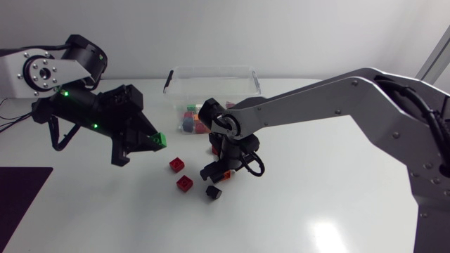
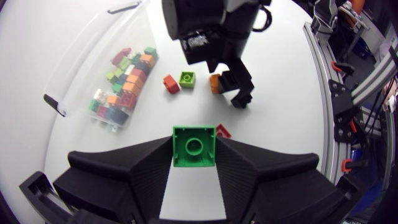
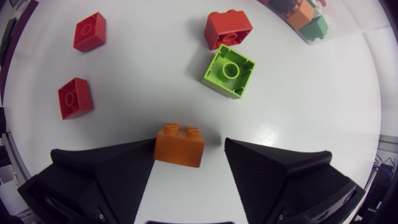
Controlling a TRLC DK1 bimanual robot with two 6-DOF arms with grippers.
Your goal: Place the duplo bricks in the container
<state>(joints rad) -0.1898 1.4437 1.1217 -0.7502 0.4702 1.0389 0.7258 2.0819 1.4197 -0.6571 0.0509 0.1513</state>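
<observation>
Probably light, stiff orange brick (image 3: 179,147) lies within the spread right gripper (image 3: 189,150): squeeze its flat sides; left gripper (image 2: 194,142) pinches a green brick (image 2: 194,148)

Silver-grey links (image 1: 330,98), black joints (image 1: 228,126), matte black left hand (image 2: 194,142), green lights (image 1: 65,93)

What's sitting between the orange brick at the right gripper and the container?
A lime-green brick, with a red brick just past it; the right wrist view shows both.

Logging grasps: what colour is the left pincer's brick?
Green square plastic brick, clearest in left wrist view.
</observation>
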